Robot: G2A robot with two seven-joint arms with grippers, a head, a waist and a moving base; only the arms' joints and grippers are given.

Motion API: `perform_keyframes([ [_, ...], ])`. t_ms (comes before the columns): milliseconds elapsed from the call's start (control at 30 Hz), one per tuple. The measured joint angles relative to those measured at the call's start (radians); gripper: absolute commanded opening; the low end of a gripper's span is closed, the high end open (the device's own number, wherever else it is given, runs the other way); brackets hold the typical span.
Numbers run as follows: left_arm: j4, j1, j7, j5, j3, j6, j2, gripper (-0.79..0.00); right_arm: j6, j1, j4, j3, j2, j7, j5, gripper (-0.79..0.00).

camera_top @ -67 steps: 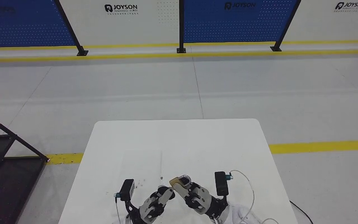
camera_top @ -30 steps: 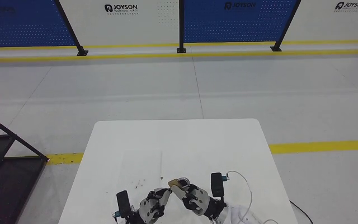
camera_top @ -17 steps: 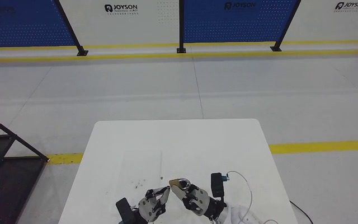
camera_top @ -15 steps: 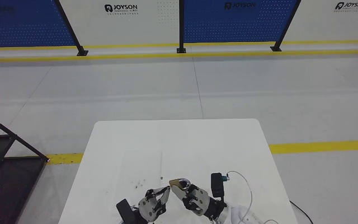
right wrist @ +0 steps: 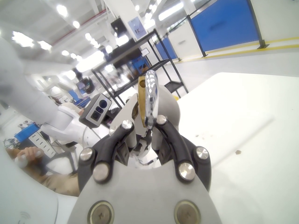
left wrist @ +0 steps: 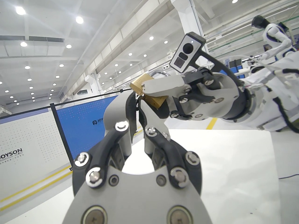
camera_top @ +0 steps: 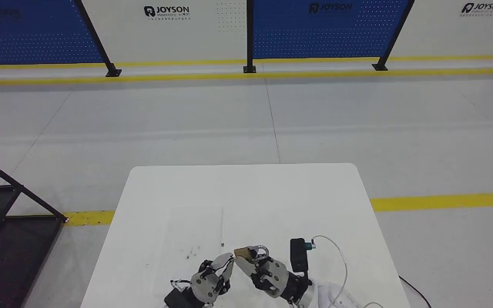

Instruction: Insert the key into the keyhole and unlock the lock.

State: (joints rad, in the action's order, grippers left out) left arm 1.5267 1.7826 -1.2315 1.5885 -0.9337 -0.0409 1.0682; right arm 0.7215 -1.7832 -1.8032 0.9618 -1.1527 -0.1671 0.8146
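Above the near part of the white table (camera_top: 246,192), my right gripper (camera_top: 249,260) is shut on a brass padlock (camera_top: 243,252) with a chrome shackle (right wrist: 150,94). In the right wrist view its brass body (right wrist: 140,94) stands edge-on between the fingers. My left gripper (left wrist: 138,104) is shut on the key, which is mostly hidden by the dark pads. A small metal tip shows at the padlock's (left wrist: 138,85) underside. In the top view the left gripper (camera_top: 225,263) points at the lock from the left, almost touching it.
A white cable (camera_top: 333,245) loops off the right arm over the table. Small dark specks (camera_top: 189,250) lie on the tabletop left of the grippers. A black rack (camera_top: 23,202) stands off the table's left side. Blue fence panels (camera_top: 323,27) line the far floor.
The left gripper has turned and closed in on the padlock from the left, and its wrist camera has swung down. The right gripper has kept the padlock almost still.
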Motion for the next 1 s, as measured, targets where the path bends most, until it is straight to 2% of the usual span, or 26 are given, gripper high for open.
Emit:
perform_keyframes([
  [33,0.0,0.0,-0.001,-0.007,0.0,0.007,0.001,-0.57,-0.001,0.0,-0.001,0.0,0.0,-0.002,0.0,-0.785],
  [67,0.0,0.0,-0.002,-0.013,0.0,0.014,0.001,-0.486,-0.002,0.0,-0.001,0.0,0.0,-0.004,0.0,-0.785],
  [133,-0.002,0.0,-0.003,-0.029,-0.001,0.031,0.002,-0.049,-0.003,0.0,-0.002,0.003,0.001,-0.013,0.0,-0.785],
  [167,-0.002,0.0,-0.005,-0.039,-0.002,0.043,0.002,0.0,-0.004,0.0,-0.002,0.005,0.001,-0.018,-0.001,-0.785],
  [433,-0.017,0.018,-0.042,-0.104,-0.037,0.122,-0.004,0.0,-0.03,-0.009,-0.004,0.038,0.006,-0.051,-0.013,-0.785],
  [600,-0.039,0.051,-0.081,-0.18,-0.073,0.272,-0.017,0.0,-0.073,0.01,0.029,0.032,0.004,0.006,-0.054,-0.785],
  [667,-0.059,0.069,-0.082,-0.181,-0.094,0.359,-0.029,0.0,-0.106,0.039,0.056,0.015,-0.001,0.063,-0.091,-0.785],
  [833,-0.097,0.12,-0.129,-0.197,-0.162,0.494,-0.055,0.0,-0.197,0.13,0.128,-0.057,-0.019,0.245,-0.198,-0.785],
  [1000,-0.05,0.169,-0.066,-0.266,-0.21,0.564,-0.083,0.0,-0.28,0.235,0.206,-0.145,-0.044,0.449,-0.307,-0.785],
])
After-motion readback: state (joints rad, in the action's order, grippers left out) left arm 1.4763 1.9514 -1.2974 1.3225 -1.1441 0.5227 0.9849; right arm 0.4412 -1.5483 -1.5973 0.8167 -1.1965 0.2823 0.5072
